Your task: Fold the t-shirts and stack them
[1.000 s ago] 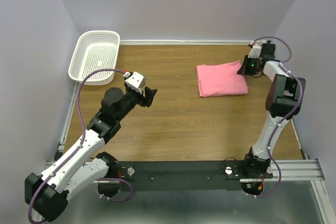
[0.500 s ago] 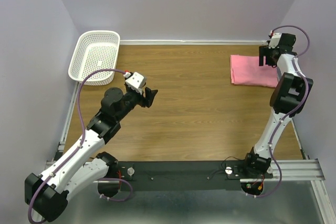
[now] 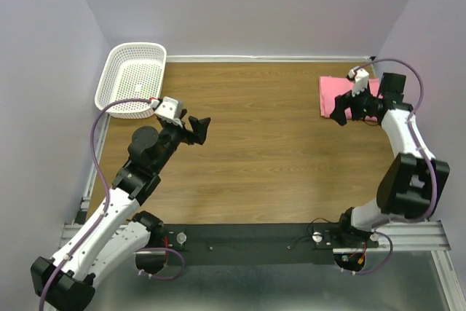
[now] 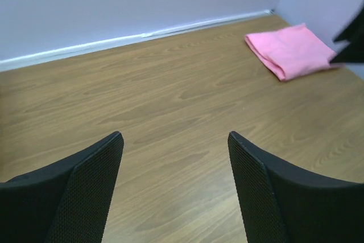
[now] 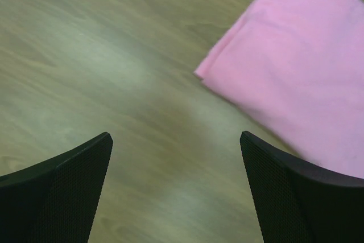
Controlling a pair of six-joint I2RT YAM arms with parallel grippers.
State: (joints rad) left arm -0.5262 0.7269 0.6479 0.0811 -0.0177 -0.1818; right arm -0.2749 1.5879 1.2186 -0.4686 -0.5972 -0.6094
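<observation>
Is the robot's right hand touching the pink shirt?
No. The right wrist view shows the right hand open over bare table, and though one finger overlaps the t-shirt, the hand is well above it.

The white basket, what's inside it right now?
Only the white basket's own mesh floor shows inside; nothing lies on it. The left arm's cable crosses its near rim, hiding a sliver there.

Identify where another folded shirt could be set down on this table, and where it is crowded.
The middle of the table, between the left gripper and the t-shirt, is bare. So is the far strip between basket and t-shirt. The far right corner is crowded: the right gripper hovers by the t-shirt's edge.
</observation>
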